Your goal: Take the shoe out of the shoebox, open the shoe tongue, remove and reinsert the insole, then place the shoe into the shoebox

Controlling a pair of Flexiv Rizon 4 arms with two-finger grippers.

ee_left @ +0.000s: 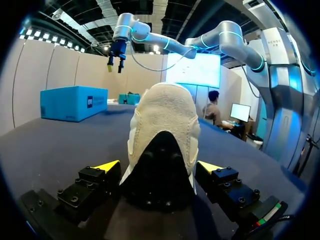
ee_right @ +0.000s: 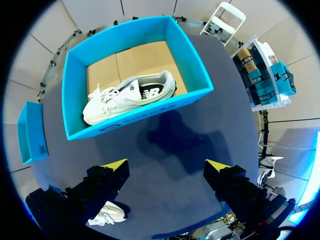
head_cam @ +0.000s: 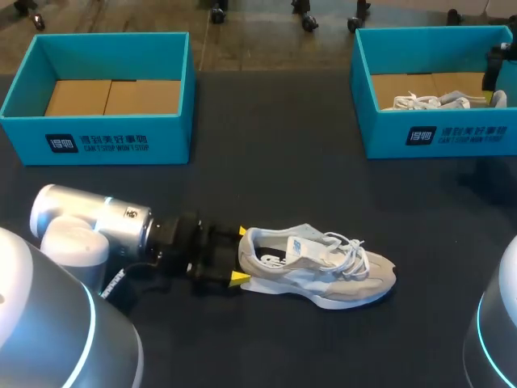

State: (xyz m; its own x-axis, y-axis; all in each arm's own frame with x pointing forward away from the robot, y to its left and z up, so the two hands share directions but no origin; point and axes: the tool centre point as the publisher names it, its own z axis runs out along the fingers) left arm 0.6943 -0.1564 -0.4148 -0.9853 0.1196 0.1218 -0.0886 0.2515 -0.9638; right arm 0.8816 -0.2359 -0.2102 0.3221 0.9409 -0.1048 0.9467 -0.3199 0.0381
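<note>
A grey and white shoe (head_cam: 323,263) lies on its sole on the dark table, toe to the right, laces loose. My left gripper (head_cam: 240,255) is at its heel, open, with a yellow tip on either side. In the left wrist view the heel (ee_left: 162,135) fills the space between the fingers of the left gripper (ee_left: 159,166), which stand just clear of it. My right gripper (ee_right: 167,165) hangs open and empty high over the table near the right shoebox (ee_right: 197,70). A second white shoe (ee_right: 127,95) lies inside that box.
An empty teal shoebox (head_cam: 97,141) with a cardboard floor stands at the back left. The right shoebox (head_cam: 436,133) stands at the back right with the second shoe (head_cam: 424,102) in it. Dark bare table lies between the boxes and the shoe.
</note>
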